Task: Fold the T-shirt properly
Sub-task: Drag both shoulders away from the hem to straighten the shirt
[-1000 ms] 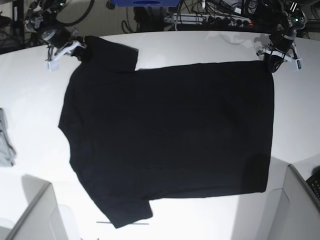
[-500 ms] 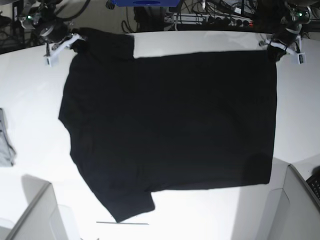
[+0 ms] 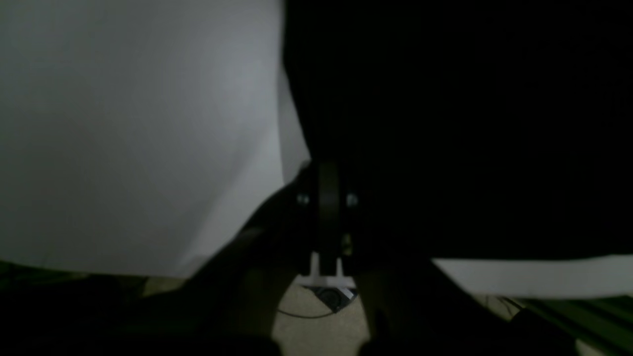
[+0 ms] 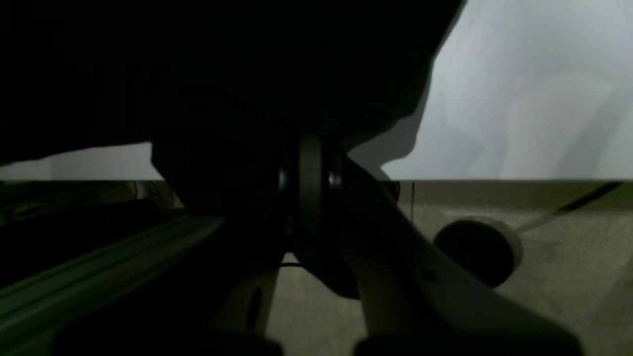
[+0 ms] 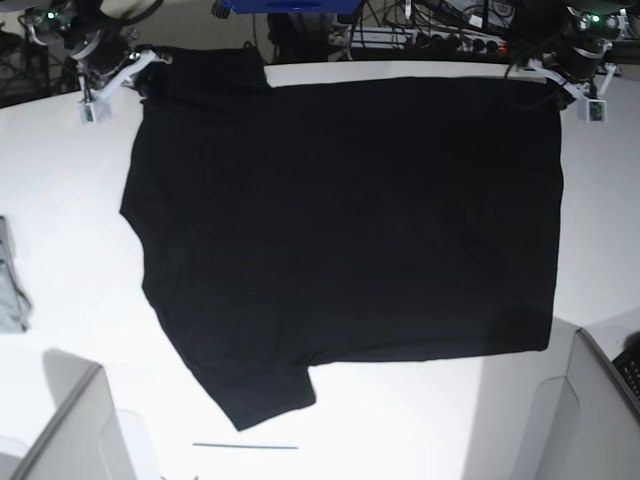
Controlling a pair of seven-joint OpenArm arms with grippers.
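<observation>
The plain black T-shirt (image 5: pixel 340 220) is stretched wide over the white table (image 5: pixel 60 200), sleeves on the view's left and hem on the right. My left gripper (image 5: pixel 558 85) is shut on the far hem corner, at the base view's top right. My right gripper (image 5: pixel 142 75) is shut on the far sleeve and shoulder, at the top left. In the left wrist view the closed fingertips (image 3: pixel 324 170) pinch the dark cloth (image 3: pixel 470 123). In the right wrist view the closed gripper (image 4: pixel 309 143) bites the shirt's edge (image 4: pixel 222 64). No print shows.
A small grey cloth (image 5: pixel 10 280) lies at the table's left edge. Grey box walls stand at the near left (image 5: pixel 70 430) and near right (image 5: pixel 600 410). A thin dark rod (image 5: pixel 245 446) lies near the front edge. Cables and a power strip (image 5: pixel 420 40) run behind the table.
Both grippers have risen, dragging the shirt with them. Its far edge now reaches the table's back rim and the cloth is pulled flatter and wider.
</observation>
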